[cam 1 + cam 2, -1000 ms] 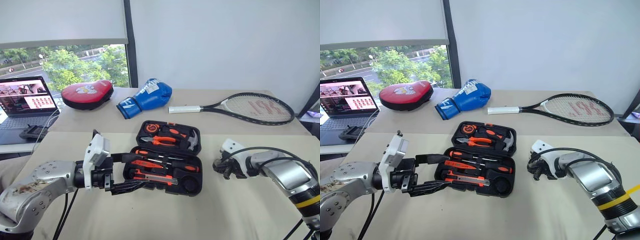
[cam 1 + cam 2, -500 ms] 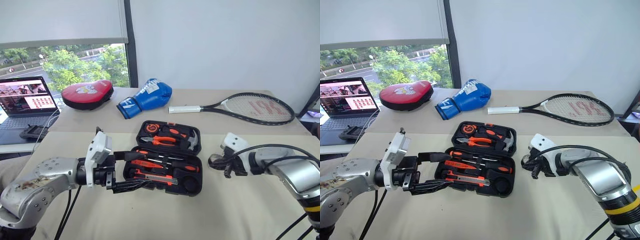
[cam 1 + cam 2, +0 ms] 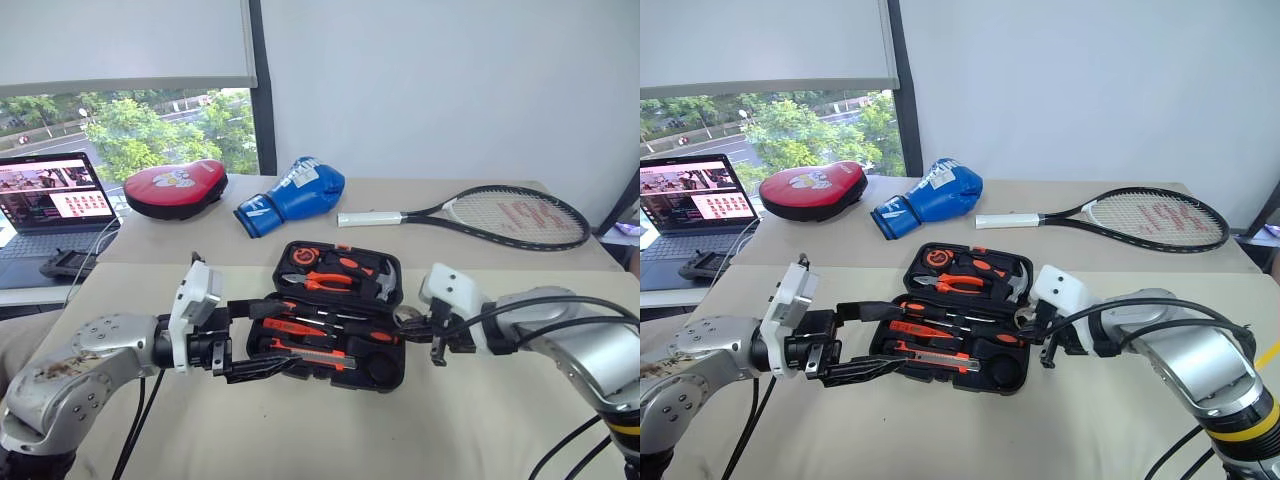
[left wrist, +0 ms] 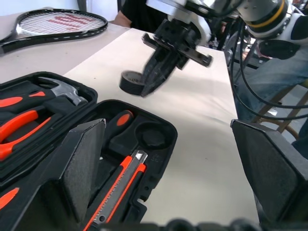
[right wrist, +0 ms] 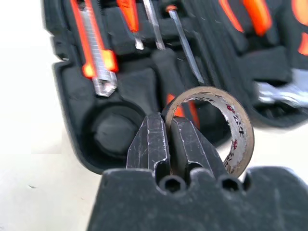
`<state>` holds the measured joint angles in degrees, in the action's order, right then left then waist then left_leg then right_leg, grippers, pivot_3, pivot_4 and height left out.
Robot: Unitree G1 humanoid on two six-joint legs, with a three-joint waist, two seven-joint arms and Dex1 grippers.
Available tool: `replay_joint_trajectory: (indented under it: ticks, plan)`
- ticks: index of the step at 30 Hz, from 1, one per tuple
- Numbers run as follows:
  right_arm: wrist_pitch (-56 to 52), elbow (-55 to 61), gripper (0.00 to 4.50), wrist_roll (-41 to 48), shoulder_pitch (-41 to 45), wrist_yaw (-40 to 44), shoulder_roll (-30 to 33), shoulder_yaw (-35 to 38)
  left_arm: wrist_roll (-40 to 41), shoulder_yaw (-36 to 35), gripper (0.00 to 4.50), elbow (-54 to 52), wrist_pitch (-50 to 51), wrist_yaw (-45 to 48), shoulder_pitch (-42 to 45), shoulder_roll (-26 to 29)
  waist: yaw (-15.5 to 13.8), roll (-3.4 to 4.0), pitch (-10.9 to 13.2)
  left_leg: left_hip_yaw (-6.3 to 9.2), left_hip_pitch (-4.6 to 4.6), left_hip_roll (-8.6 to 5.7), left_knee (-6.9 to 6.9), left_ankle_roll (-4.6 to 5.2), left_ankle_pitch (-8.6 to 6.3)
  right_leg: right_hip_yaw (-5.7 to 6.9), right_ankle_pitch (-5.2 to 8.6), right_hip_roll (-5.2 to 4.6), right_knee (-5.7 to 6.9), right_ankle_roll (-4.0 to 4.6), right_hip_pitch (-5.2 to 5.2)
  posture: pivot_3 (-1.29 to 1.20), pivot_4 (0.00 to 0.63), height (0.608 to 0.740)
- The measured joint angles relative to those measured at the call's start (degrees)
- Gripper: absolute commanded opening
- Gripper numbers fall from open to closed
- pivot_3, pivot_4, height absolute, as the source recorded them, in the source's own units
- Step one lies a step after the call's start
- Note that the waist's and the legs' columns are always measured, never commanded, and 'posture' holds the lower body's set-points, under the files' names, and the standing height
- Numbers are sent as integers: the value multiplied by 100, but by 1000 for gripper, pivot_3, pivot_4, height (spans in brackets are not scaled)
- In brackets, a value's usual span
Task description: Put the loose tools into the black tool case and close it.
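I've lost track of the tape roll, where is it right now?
The tape roll is pinched on its wall by the right end effector, held in the air just beyond the right end of the open tool case, near its empty round slot.

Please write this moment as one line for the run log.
right gripper: shut on tape roll, above case edge | left gripper: open, at tool case | round slot: empty
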<state>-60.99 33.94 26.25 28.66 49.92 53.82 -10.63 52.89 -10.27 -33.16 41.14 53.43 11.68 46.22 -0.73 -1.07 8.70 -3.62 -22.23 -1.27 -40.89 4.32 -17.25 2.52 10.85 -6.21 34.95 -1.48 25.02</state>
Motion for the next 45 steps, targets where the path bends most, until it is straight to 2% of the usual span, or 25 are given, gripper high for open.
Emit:
replay_joint_trajectory:
  ticks: [2,7,12,18,22,23,27,36,41,45]
  plan:
    - [-14,82,22,1,-1,3,-40,-170,121,-7,4500,13,42,58,-1,18,3,0,0,0,0,0,0,-1,0,0,0,1,1,0,1,0,150,740]
    - [-18,142,22,-27,-5,85,-52,-704,240,-111,4500,31,187,385,-170,494,10,1,1,-1,2,0,0,-3,1,2,0,3,3,0,2,0,150,740]
    - [48,-6,22,-189,239,194,-221,-1208,-28,-357,4500,139,101,890,-901,970,51,4,4,-3,4,1,1,-7,4,4,0,6,4,1,4,0,150,740]
    - [140,-319,22,-388,544,371,-419,-1721,-223,-642,4500,154,-136,1110,-1341,992,13,5,6,0,4,0,0,-7,3,12,0,1,3,2,3,0,150,740]
    - [531,-469,22,-661,676,642,-302,-1989,-268,-709,4500,151,-220,1098,-1482,967,22,5,5,0,16,2,2,-8,3,11,-2,1,4,4,-4,0,150,740]
    - [585,-490,618,-699,678,700,-291,-1997,-294,-736,4500,148,-239,1099,-1510,964,20,5,6,0,18,3,2,-8,3,12,-2,1,4,4,-6,0,150,740]
    - [598,-590,1790,-708,639,743,-283,-1843,-353,-842,4500,152,-357,1102,-1685,915,4,5,6,1,14,4,3,-9,3,12,-2,-3,4,5,-3,0,150,740]
    - [254,-183,1790,-73,365,897,-221,-1094,-638,-836,4500,394,-632,1188,-1746,788,8,7,7,0,-2,5,5,-10,2,14,-2,-10,1,6,14,0,150,740]
    - [-21,-63,1790,445,175,677,-553,-449,-789,-726,4500,589,-764,1257,-1671,733,7,7,7,2,0,6,5,-8,-1,15,-6,-25,3,12,12,0,150,740]
    - [40,-197,1790,426,85,326,-913,-393,-824,-666,4500,677,-823,1306,-1666,721,10,7,7,2,-1,6,5,-9,1,15,-8,-23,6,15,15,0,150,740]
